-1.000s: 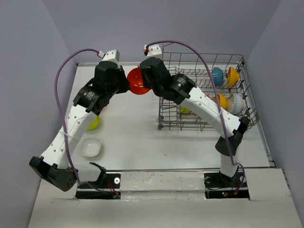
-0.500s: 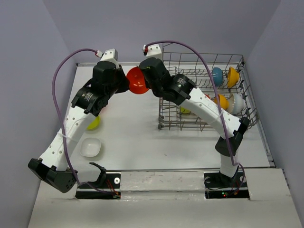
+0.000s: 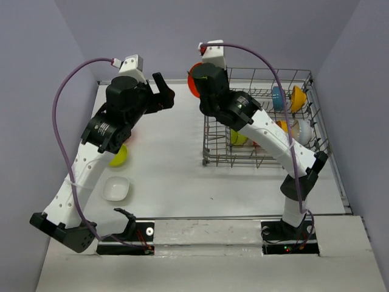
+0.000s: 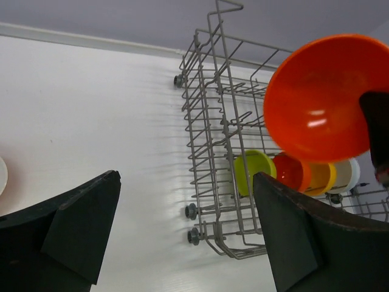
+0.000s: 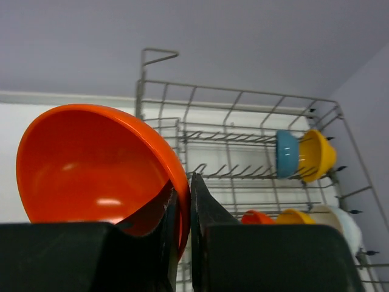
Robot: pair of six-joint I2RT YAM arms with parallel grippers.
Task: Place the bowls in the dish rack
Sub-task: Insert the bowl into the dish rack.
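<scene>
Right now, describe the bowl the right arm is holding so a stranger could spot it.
Find the wire dish rack on the right of the table. By its far-left corner the right gripper pinches a red-orange bowl by its rim. It is the only bowl in the air; the rest sit in the rack or on the table.

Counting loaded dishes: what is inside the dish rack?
The dish rack holds a blue bowl, yellow bowl, lime green bowl, red bowl, orange-yellow bowl and white bowl. The right arm hides part of it.

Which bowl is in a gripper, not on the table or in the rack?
The red-orange bowl: the right gripper pinches its rim. The others lie in the dish rack or on the table.
</scene>
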